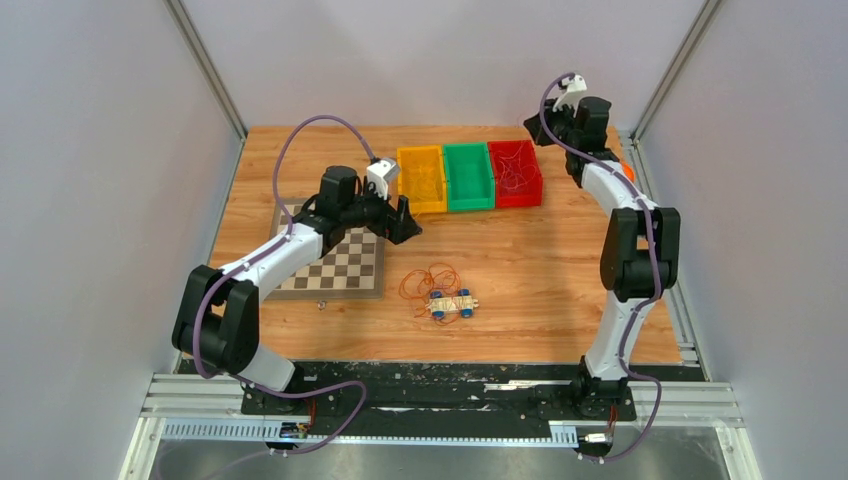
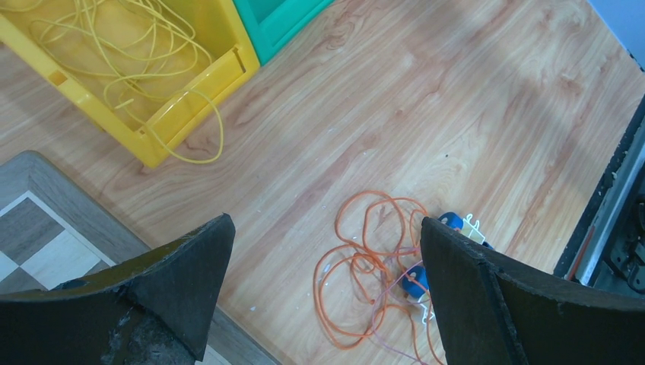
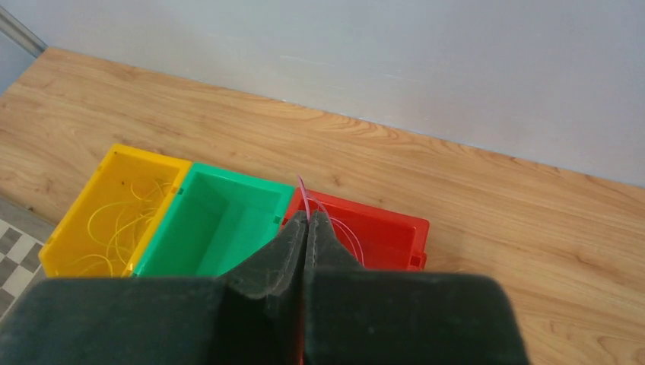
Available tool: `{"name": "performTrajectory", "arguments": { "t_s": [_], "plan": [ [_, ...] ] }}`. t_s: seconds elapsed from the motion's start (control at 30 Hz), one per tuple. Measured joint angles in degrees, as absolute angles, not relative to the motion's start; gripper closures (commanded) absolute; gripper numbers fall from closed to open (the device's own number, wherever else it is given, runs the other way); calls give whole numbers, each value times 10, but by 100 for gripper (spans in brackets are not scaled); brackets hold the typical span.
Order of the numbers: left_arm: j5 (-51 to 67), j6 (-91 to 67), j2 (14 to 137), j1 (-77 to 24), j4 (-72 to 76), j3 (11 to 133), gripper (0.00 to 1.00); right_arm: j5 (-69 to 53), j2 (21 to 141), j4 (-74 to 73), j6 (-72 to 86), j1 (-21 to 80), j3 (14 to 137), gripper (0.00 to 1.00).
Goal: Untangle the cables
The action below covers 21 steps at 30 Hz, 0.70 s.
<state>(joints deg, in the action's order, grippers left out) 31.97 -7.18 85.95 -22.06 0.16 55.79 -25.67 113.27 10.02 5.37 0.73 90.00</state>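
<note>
Cable between closed right jaws

Three bins sit side by side at the back. A board lies left; cables lie in front.

The wooden table bears a checkered board left and a yellow plastic bin, green bin and red bin far. Thin orange cables touch a blue-wheeled cart near centre.
</note>
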Motion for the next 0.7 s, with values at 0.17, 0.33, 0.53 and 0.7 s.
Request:
{"name": "performTrajectory", "arguments": {
  "t_s": [0.17,0.33,0.53,0.7],
  "plan": [
    [314,-72,860,-217,-3,558,0,-248,1163,101,30,15,901,100],
    [309,-72,860,-216,-10,558,0,-239,1219,82,-9,28,904,100],
    [309,-72,860,-215,-27,559,0,-236,1277,41,-53,48,925,100],
    [309,-71,858,-208,-44,561,0,-242,1283,-1,-72,57,942,87]
  ]
}}
